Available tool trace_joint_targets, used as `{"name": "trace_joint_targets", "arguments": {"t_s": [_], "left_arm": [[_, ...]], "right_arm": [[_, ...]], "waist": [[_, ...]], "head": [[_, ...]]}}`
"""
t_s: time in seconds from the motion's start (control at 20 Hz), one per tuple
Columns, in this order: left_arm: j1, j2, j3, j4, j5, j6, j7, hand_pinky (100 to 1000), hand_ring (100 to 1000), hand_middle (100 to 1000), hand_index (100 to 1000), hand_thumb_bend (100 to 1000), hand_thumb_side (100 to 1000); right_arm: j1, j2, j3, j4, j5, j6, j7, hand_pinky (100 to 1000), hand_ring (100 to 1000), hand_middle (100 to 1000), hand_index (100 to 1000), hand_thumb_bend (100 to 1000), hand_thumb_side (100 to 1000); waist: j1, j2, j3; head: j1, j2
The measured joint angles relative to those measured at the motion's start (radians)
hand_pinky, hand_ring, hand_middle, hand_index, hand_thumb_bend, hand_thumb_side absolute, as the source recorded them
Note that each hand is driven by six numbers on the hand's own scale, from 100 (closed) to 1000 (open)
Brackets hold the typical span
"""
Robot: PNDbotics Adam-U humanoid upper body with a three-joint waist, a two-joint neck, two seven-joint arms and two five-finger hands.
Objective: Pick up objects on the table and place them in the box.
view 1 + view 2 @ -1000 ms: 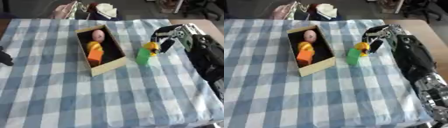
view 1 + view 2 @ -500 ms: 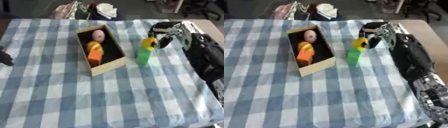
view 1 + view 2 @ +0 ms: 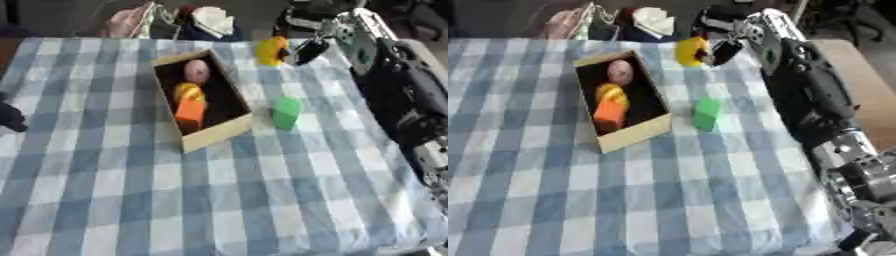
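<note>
An open cardboard box (image 3: 223, 131) lies on the checked cloth, holding a pink egg-shaped thing (image 3: 197, 71), a yellow piece (image 3: 186, 91) and an orange block (image 3: 191, 111). A green block (image 3: 285, 113) stands on the cloth just right of the box. My right hand (image 3: 311, 48) is raised over the far side of the table, its fingers curled round a yellow object (image 3: 272, 50) held above the cloth, beyond the box's far right corner. My left hand (image 3: 10, 118) shows only as a dark shape at the left edge.
White and pink things (image 3: 213, 20) are piled past the table's far edge. A wooden surface (image 3: 870, 85) lies to the right of the cloth. My right arm (image 3: 815, 100) stretches along the table's right side.
My right hand has lifted the yellow object off the cloth just behind the green block and carried it up and toward the far edge. The green block stays standing by the box.
</note>
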Motion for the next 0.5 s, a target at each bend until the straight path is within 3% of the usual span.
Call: {"name": "trace_joint_targets", "arguments": {"t_s": [0.05, 0.25, 0.35, 0.5], "left_arm": [[0.0, 0.0, 0.0, 0.0, 0.0, 0.0, 0.0, 775, 587, 601, 793, 100, 601], [-0.001, 0.0, 0.0, 0.0, 0.002, 0.0, -0.001, 775, 587, 601, 792, 100, 602], [-0.001, 0.0, 0.0, 0.0, 0.003, 0.001, -0.002, 775, 587, 601, 792, 100, 602], [-0.001, 0.0, 0.0, 0.0, 0.004, 0.001, -0.004, 775, 588, 601, 793, 100, 603]], "right_arm": [[-0.006, 0.015, 0.008, -0.003, 0.0, -0.008, 0.009, 775, 694, 624, 466, 100, 100], [-0.017, 0.072, 0.035, -0.004, 0.024, -0.024, 0.039, 782, 723, 674, 675, 100, 100], [-0.017, 0.095, 0.042, 0.001, 0.056, -0.027, 0.045, 785, 738, 704, 796, 151, 260], [-0.017, 0.119, 0.048, 0.015, 0.12, -0.026, 0.041, 784, 745, 721, 880, 249, 417]], "waist": [[0.0, 0.0, 0.001], [0.0, 0.0, 0.008], [0.0, 0.0, 0.01], [0.0, 0.0, 0.013]], "head": [[-0.002, 0.0], [-0.008, 0.0], [-0.011, 0.0], [-0.013, 0.0]]}}
